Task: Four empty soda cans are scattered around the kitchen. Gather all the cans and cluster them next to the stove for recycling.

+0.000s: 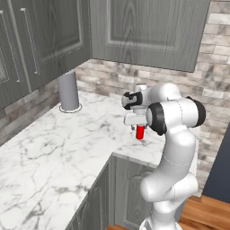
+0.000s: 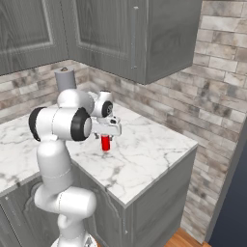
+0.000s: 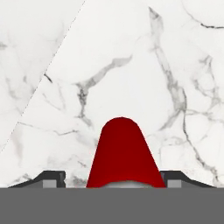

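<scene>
**Desk:** Where is the soda can [image 1: 140, 131]?

**Operator:** Upright on the marble counter [image 1: 67, 148], near its corner, directly beneath my end effector [image 3: 124, 181], whose fingers flank it. I cannot tell whether they grip yet. I judge it light, thin-walled and slick, so take it mid-body, gently.

The can [image 1: 140, 131] stands upright on the counter [image 1: 67, 148] at centre right of the left base view, directly under the gripper [image 1: 136, 126]; a cylinder [image 1: 68, 91] stands on the counter at upper left, by the wall; cabinets [image 1: 148, 27] hang above, across the frame's top; in the hand view the can sits bottom centre between the fingertips [image 3: 52, 178].
</scene>
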### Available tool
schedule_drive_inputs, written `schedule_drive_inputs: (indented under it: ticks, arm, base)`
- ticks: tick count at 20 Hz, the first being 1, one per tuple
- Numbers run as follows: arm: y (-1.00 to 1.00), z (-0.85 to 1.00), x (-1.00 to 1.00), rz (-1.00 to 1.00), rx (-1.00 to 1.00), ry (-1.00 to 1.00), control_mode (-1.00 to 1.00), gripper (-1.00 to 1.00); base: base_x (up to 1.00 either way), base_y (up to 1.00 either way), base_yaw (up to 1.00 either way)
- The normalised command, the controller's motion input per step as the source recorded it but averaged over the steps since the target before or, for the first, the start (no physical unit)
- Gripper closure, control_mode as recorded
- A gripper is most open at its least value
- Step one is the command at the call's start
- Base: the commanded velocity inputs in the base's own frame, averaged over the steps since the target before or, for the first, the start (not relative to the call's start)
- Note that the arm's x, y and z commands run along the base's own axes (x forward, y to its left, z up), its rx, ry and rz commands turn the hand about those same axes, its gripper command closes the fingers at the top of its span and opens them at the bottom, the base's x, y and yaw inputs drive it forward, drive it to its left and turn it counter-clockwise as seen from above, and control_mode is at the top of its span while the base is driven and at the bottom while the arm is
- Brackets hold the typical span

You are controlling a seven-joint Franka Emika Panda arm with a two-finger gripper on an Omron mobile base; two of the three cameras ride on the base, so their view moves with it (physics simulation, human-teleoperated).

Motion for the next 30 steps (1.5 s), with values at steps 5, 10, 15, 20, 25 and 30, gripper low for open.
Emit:
schedule_drive_inputs:
  ticks: [5,10,15,20,25,30]
  arm:
    - [0.0,0.0,0.0,0.0,0.0,0.0,-1.0,1.0]
    - [0.0,0.0,0.0,0.0,0.0,0.0,-1.0,1.0]
    - [0.02,0.08,-0.18,0.0,0.0,-0.02,-1.0,1.0]
    - [0.13,0.1,-0.39,0.0,0.0,-0.04,-1.0,1.0]
    - [0.13,0.18,-0.45,0.0,0.0,0.0,-1.0,1.0]
    - [0.07,0.25,-0.38,0.0,0.0,0.0,-1.0,1.0]
  base:
    - [0.0,0.0,0.0]
    - [0.0,0.0,0.0]
    - [0.0,0.0,0.0]
    - [0.0,0.0,0.0]
    - [0.0,0.0,0.0]
    - [0.0,0.0,0.0]
